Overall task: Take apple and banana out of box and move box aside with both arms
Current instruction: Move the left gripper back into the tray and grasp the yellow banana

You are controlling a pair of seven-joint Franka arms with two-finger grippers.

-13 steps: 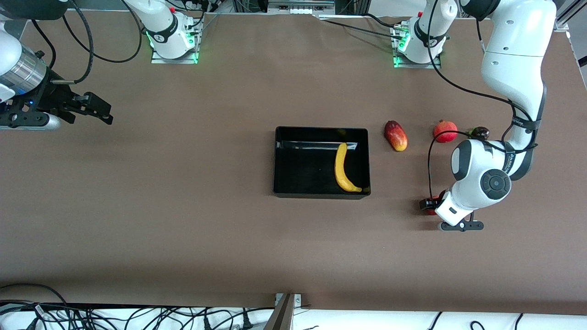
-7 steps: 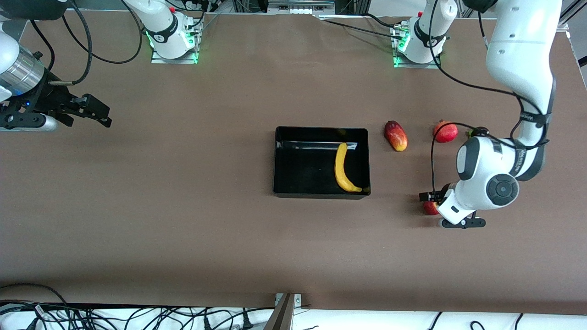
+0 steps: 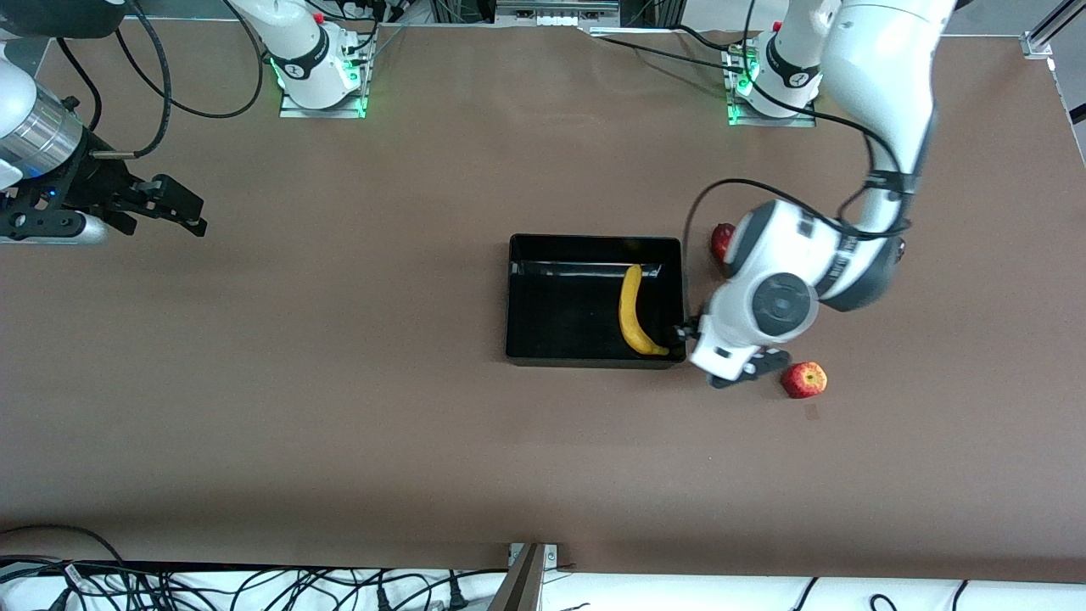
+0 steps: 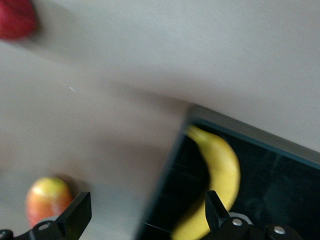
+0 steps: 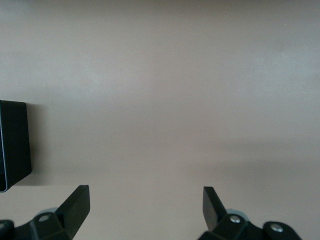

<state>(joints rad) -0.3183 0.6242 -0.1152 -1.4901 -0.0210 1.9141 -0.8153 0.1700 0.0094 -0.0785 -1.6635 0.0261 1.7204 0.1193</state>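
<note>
Currently the banana (image 3: 632,311) lies in the box (image 3: 594,243); the apple (image 3: 803,379) rests on the surface (image 3: 339,407), nearer the left arm's end. Left gripper (image 4: 145,210) hangs wide open and empty over the box's wall beside the apple. Right gripper (image 5: 145,205) waits, wide open, empty, above bare surface.

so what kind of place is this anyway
Most likely a robotics lab bench: two white arms bolted along a brown-covered table, loose cables along its near edge, and plastic-looking props, a banana in a black bin and an apple.
</note>
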